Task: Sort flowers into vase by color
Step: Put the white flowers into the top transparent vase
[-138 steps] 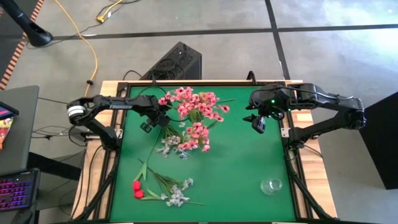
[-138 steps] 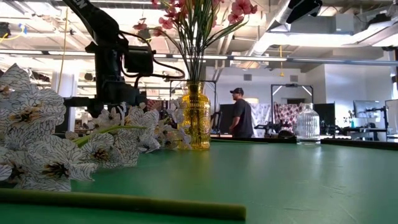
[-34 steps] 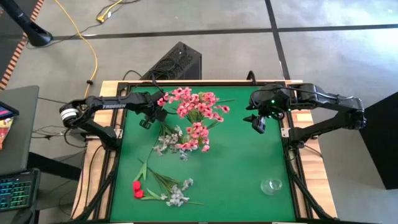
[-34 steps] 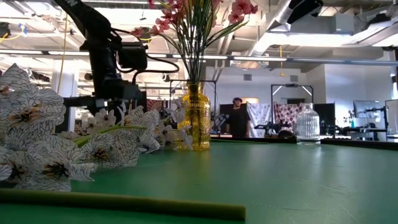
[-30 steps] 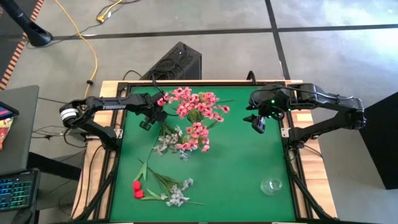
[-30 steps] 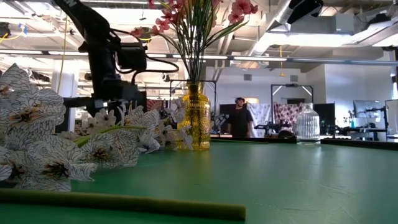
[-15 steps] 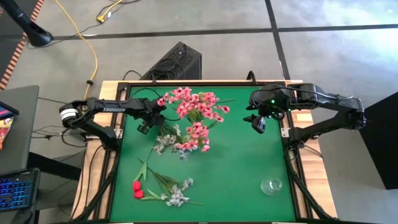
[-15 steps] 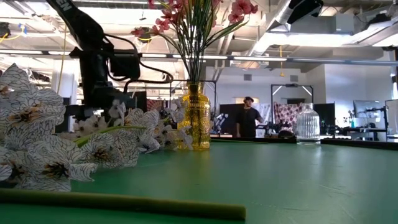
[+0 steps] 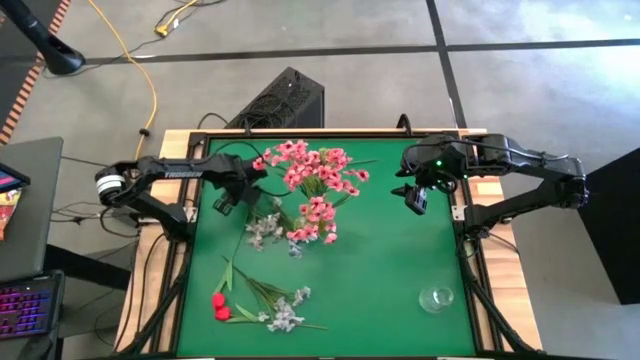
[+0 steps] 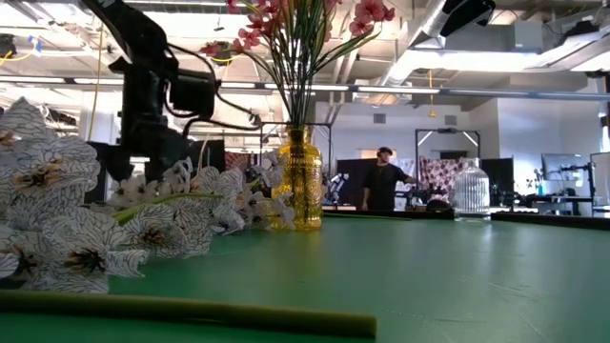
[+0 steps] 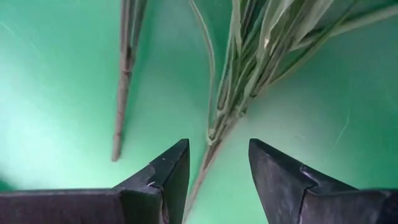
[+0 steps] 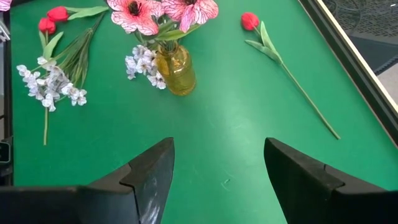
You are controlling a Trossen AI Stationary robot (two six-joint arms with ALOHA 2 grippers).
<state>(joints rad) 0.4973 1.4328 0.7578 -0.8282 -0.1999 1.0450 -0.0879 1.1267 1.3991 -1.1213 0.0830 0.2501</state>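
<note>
In the yellow vase (image 10: 302,181) at the middle of the green table (image 9: 390,270) stand the pink blossoms (image 9: 310,170), a full bunch whose stems I cannot count. That colour looks sorted. The rest seems to be still ahead, so I judge the task about a third done.

The clear vase (image 9: 436,298), well to the front right of the yellow vase, holds nothing.

Two white-grey sprays lie flat on the table: one (image 12: 144,65) just beside the yellow vase, the other (image 9: 285,312) well in front of it to the left. I count three red buds. A pair (image 9: 218,303) lies by the farther white-grey spray, and a single one (image 12: 249,20) lies on its long stem behind the yellow vase. That makes two vases in all.

The left gripper (image 9: 224,203) hangs to the left of the yellow vase, its jaws parted either side of a bundle of green stems (image 11: 239,87) lying on the table, not clamped on them. Which spray those stems belong to I cannot tell. The right gripper (image 9: 415,200) waits well to the right of the yellow vase, jaws spread wide with nothing between them.
</note>
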